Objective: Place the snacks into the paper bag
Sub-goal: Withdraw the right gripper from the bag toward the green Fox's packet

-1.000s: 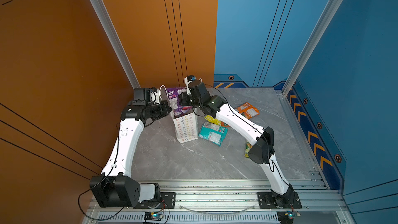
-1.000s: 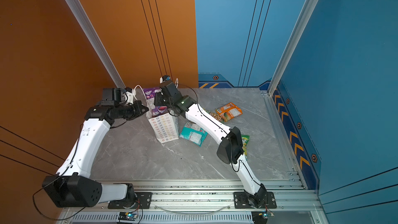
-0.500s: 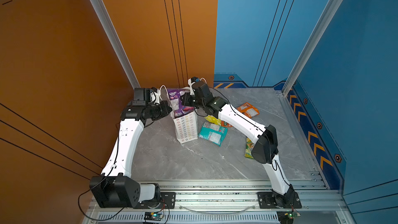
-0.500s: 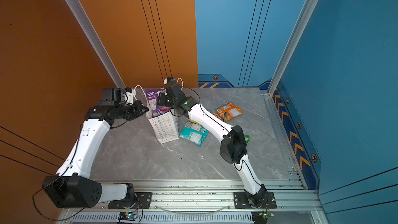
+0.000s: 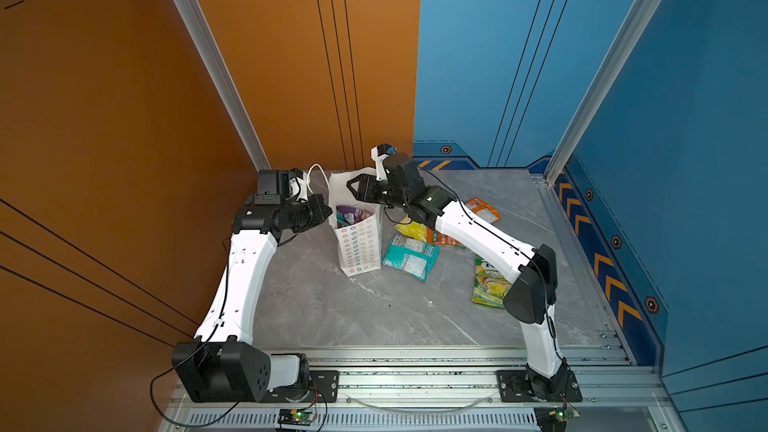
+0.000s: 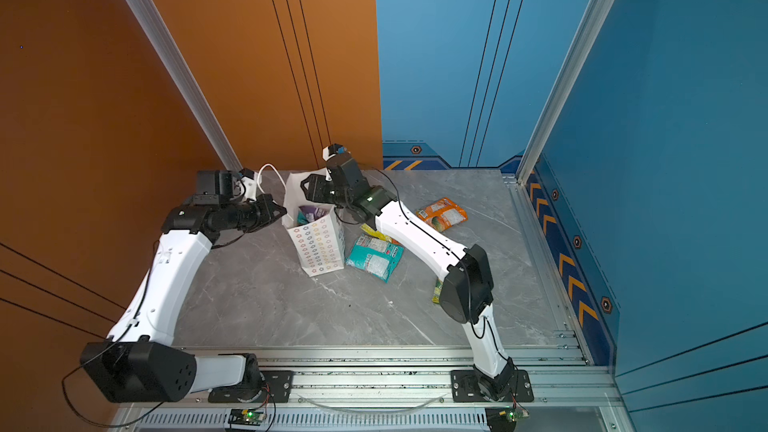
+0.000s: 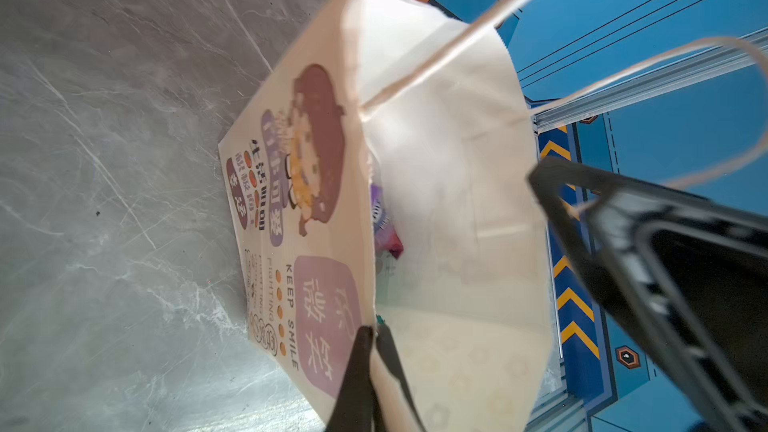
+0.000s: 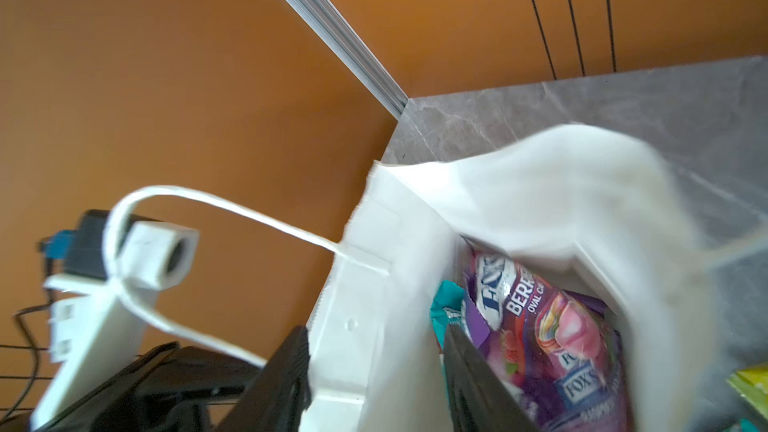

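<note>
Paper bag [image 5: 359, 243] stands upright on the grey marble table [image 5: 332, 309] with its mouth open, and both top views show flower outlines on its near side. A white cord handle [image 5: 313, 172] loops up from the bag's rim.

The left pincer [image 7: 373, 332] is closed narrow on that rim, one finger outside the wall and one inside. The right pincer [image 5: 357, 191] hangs over the bag's mouth with its jaws wide apart, gripping nothing. In the right wrist view the two fingers are spread apart above the bag's mouth.

A purple FOX'S packet [image 8: 548, 326] lies in the bag with a teal wrapper [image 8: 446, 297] beside it.

A teal packet [image 5: 409, 256] lies flat on the table just beside the bag. A yellow packet [image 5: 411, 228] is also near the bag, partly under the right arm. An orange pouch [image 6: 441, 214] lies well apart from the bag. A green-and-yellow packet [image 5: 488, 282] lies farthest from it, partly hidden by the right arm's elbow.
</note>
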`<state>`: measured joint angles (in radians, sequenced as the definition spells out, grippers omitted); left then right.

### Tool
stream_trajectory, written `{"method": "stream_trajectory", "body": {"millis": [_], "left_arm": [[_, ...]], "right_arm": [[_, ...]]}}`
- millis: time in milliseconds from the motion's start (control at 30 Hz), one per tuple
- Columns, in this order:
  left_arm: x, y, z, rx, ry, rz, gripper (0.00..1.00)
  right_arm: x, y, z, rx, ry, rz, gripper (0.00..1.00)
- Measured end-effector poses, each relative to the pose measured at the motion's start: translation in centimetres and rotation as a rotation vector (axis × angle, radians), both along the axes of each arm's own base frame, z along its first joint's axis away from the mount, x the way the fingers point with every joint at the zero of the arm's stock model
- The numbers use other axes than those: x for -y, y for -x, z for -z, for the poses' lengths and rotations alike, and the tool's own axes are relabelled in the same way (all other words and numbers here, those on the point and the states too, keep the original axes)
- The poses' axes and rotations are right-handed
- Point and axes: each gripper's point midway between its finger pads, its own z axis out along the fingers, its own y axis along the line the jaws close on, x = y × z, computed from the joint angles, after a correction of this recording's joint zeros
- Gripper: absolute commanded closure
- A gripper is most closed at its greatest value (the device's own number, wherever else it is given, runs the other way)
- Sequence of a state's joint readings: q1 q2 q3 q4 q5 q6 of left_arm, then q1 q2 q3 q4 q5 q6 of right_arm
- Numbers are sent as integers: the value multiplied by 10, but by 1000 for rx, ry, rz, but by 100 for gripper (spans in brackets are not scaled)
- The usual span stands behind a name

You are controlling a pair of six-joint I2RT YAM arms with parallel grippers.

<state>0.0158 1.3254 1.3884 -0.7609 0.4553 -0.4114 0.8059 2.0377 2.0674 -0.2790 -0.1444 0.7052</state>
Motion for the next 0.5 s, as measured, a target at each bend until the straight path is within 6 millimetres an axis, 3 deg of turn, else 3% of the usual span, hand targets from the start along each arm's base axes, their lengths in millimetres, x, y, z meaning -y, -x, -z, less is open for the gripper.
{"method": "stream_trajectory", "body": {"millis": [167,300,400,500], "left_arm": [[-3,0,1,-2,1,-8,100],[-3,0,1,-2,1,-8,100],[-3,0,0,0,1,-8,100],[-3,0,0,1,1,-9,100]], "right_arm": [[34,16,-63,116,-62,23,42],[61,29,-91,184,-76,44,41],[83,34,-89,198,-55,68,40],[109,34,-65,171,-4,100,39]]}}
